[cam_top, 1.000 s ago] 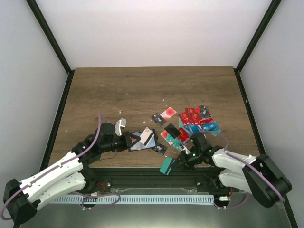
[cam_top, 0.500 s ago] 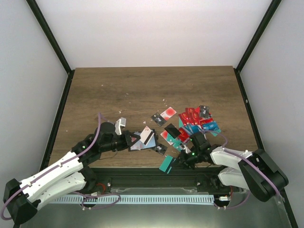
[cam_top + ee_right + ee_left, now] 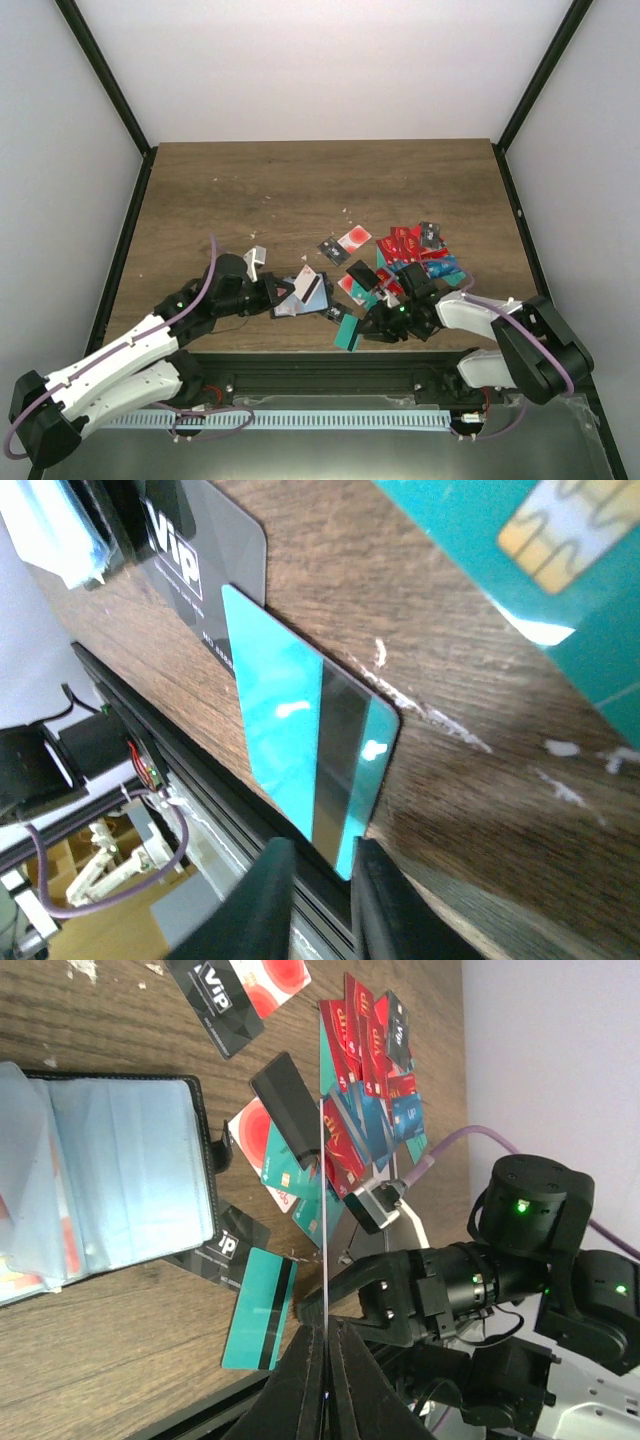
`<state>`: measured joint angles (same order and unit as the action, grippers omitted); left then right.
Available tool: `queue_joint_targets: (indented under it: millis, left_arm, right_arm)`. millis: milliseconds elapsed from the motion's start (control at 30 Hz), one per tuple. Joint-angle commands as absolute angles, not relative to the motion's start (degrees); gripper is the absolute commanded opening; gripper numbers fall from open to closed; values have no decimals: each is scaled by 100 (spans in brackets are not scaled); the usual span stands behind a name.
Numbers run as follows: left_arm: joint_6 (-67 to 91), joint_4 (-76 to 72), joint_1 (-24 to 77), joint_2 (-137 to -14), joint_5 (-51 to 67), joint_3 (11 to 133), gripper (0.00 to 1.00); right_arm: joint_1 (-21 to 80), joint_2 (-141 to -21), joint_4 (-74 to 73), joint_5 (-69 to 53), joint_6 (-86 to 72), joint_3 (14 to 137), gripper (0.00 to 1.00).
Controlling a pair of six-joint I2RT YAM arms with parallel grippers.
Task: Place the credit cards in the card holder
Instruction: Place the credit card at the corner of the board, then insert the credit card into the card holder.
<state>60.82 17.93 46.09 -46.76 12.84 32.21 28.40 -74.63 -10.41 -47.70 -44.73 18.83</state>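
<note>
The card holder [image 3: 296, 306] lies open near the table's front edge, and its light blue-grey inside [image 3: 120, 1190] shows in the left wrist view. My left gripper [image 3: 288, 294] hovers over it, shut on a thin card seen edge-on [image 3: 323, 1210]. In the top view that card is white with a dark stripe [image 3: 311, 288]. A teal card with a black stripe [image 3: 346, 335] [image 3: 310, 740] [image 3: 258, 1308] lies at the table's front edge. My right gripper [image 3: 364, 328] [image 3: 322, 865] is narrowly open, its fingers straddling that card's near corner. A heap of red, teal and blue cards [image 3: 412, 252] [image 3: 360, 1110] lies to the right.
Black VIP cards [image 3: 215, 995] [image 3: 205, 550] and white cards with a red circle [image 3: 354, 239] lie between the holder and the heap. A teal chip card [image 3: 560, 540] lies by the right gripper. The black front rail [image 3: 300, 365] runs just below the table edge.
My right gripper has moved a little onto the table, and the teal striped card has shifted up with it. My left gripper has held its card in nearly the same place.
</note>
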Motion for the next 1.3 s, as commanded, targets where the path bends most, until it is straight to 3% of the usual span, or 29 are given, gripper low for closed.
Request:
queue_joint_targets:
  millis: [0,100,233,433,700,833,1267]
  left_arm:
    - [5950,1950,4520,-4684,1074,3432,4]
    - [5915,1952,4450,-4675,1065,3436,4]
    - [5895,1736,4365,-4682,1212,3472,4]
    - [6496,1469,4356,-4587,1011,3910,4]
    - [7102,409,4327,-4704,1253,3941,4]
    - [7285,46,4332,-4708,1249,3897,4]
    - [7471,-477,4354,-4837,1282,3711,4]
  right_arm:
    - [2764,-7321,-2244,-4539,-3755,2404,43]
    - [2769,-7225,-2950,-4496,-3372,2725,60]
    - [2769,-6794,-3406,-4748,-3113,3240,69]
    - [2769,-6146,-1843,-5472,-4388,4070,72]
    - [2768,-6598,1559,-5650,-6914,4345,70]
    - [2765,-6959,1966,-5775,-7140,4593,64]
    - [2797,-7339,2855,-6012,-7750,4690,21]
